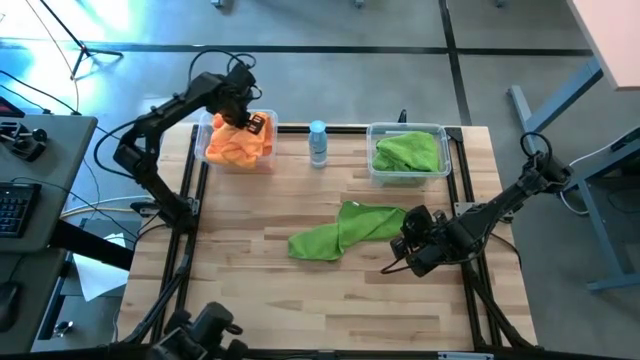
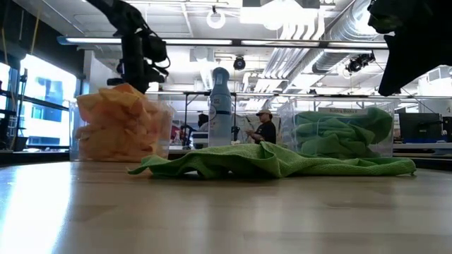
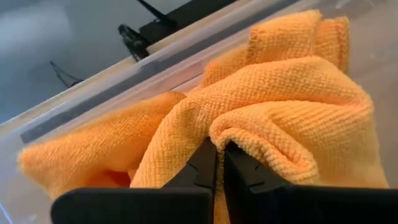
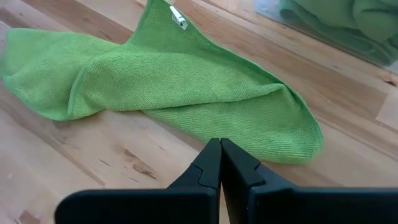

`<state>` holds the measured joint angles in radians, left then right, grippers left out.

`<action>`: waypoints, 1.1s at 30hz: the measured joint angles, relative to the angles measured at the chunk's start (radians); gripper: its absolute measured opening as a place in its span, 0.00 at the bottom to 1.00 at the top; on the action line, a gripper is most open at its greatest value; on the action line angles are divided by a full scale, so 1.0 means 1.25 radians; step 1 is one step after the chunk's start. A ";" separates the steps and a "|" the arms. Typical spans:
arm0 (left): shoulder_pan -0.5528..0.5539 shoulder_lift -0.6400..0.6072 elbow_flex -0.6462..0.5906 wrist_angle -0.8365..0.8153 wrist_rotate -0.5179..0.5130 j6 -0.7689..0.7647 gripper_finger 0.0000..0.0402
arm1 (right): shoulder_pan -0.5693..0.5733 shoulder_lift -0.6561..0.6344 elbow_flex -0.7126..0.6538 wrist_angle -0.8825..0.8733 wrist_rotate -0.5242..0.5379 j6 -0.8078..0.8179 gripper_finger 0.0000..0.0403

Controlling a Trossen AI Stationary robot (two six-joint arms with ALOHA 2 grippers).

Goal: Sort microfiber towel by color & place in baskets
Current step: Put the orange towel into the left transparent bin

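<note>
Last crumpled bright green microfiber towel [image 1: 345, 231] lying loose mid-table, beside closed, empty right gripper [image 4: 219, 155].
Risk: shoving cloth without opening; closed left gripper [image 3: 219, 163] snagging orange towels [image 1: 236, 146] in far-left clear tub [image 1: 205, 130].

Orange towels [image 1: 238, 146] showing bright in clear left basket [image 1: 207, 130]; green towels [image 1: 410, 152] filling clear right basket [image 1: 372, 170]; loose green towel [image 1: 345, 229] lying on pale wood-grain table [image 1: 300, 290]; bottle [image 1: 318, 145] wearing blue cap.
</note>
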<state>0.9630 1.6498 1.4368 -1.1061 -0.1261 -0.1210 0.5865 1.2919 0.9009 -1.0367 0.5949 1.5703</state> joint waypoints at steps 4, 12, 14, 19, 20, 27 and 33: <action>-0.015 -0.002 -0.023 0.009 -0.031 -0.064 0.00 | 0.000 0.000 0.000 0.000 0.000 0.000 0.00; -0.028 -0.077 -0.262 0.173 -0.033 -0.213 0.00 | 0.000 0.000 0.000 0.001 0.000 0.000 0.00; -0.025 -0.099 -0.305 0.233 -0.033 -0.282 0.01 | 0.000 0.000 0.000 0.000 0.000 0.000 0.00; -0.022 -0.109 -0.365 0.306 -0.034 -0.352 0.01 | 0.000 0.000 0.000 -0.021 0.000 0.000 0.00; -0.022 -0.107 -0.374 0.317 -0.036 -0.360 0.01 | 0.000 0.000 0.000 -0.024 0.000 0.000 0.00; -0.022 -0.081 -0.443 0.423 -0.035 -0.385 0.01 | 0.000 0.000 0.000 -0.029 0.000 0.000 0.00; -0.022 -0.078 -0.457 0.449 -0.027 -0.376 0.06 | 0.000 0.000 0.000 -0.028 0.000 0.000 0.00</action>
<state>0.9360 1.5520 0.8654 -0.5449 -0.1596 -0.5916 0.5865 1.2919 0.9009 -1.0720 0.5945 1.5703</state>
